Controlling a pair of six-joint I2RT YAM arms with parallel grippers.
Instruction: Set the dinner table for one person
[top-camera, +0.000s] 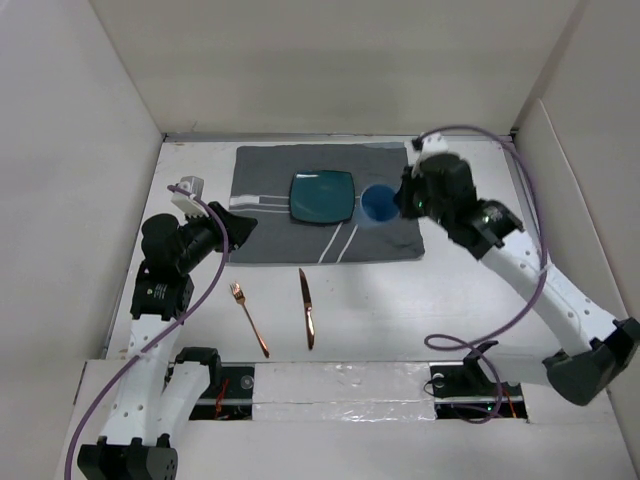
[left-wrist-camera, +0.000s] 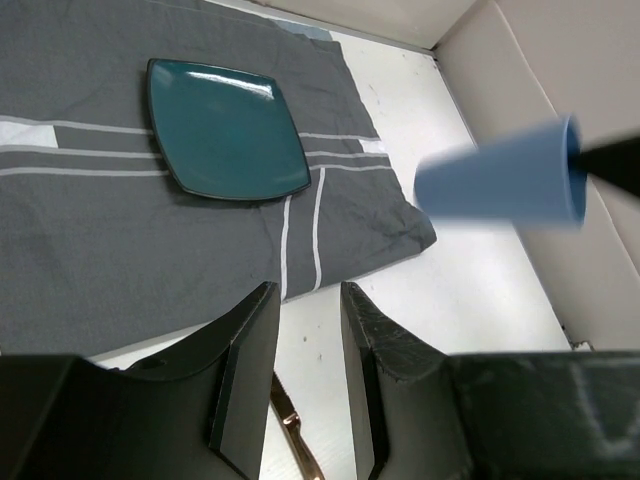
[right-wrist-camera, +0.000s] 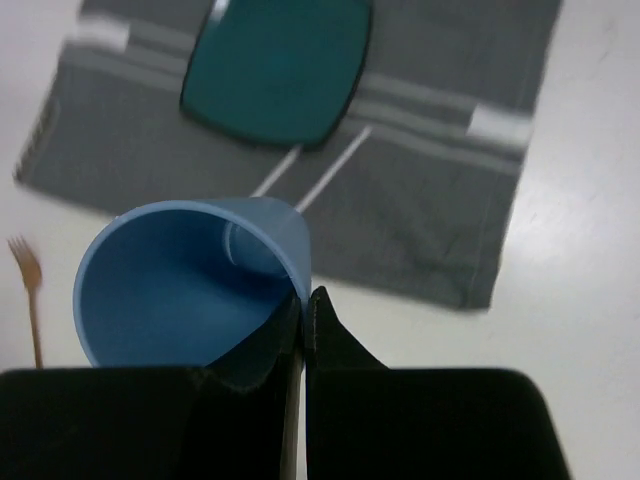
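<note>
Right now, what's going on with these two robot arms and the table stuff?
The right gripper is shut on the rim of a blue cup, holding it over the right end of the grey striped placemat, beside the teal square plate lying on it. The left gripper is open and empty near the placemat's left edge. A copper fork and knife lie on the white table.

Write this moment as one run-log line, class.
right gripper: shut on blue cup rim, beside plate | left gripper: open, empty | fork, knife: on table, untouched
</note>
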